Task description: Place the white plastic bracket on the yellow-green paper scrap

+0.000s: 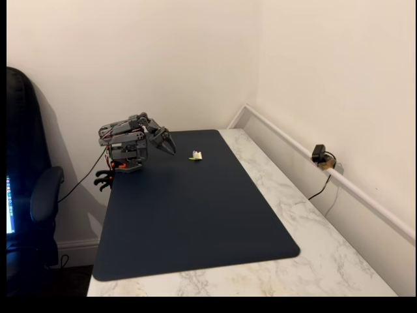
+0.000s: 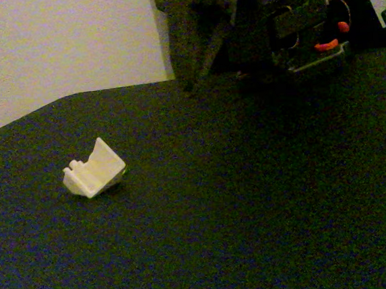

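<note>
The white plastic bracket [image 1: 197, 155] [image 2: 94, 170] lies on the dark mat [image 1: 195, 215] near its far edge, folded side up. A sliver of the yellow-green paper scrap [image 1: 192, 158] peeks out at the bracket's lower left edge, touching it; most of the scrap is hidden beneath. My gripper [image 1: 169, 147] hangs folded back at the mat's far left corner, a short way left of the bracket and not touching it. Its jaws look pressed together with nothing between them. In a fixed view the dark arm [image 2: 285, 35] stands behind the bracket at the upper right.
The mat covers most of a white marble table [image 1: 326, 254]. A small camera [image 1: 319, 155] sits on the rail by the right wall. A black office chair [image 1: 32, 195] stands at the left, off the table.
</note>
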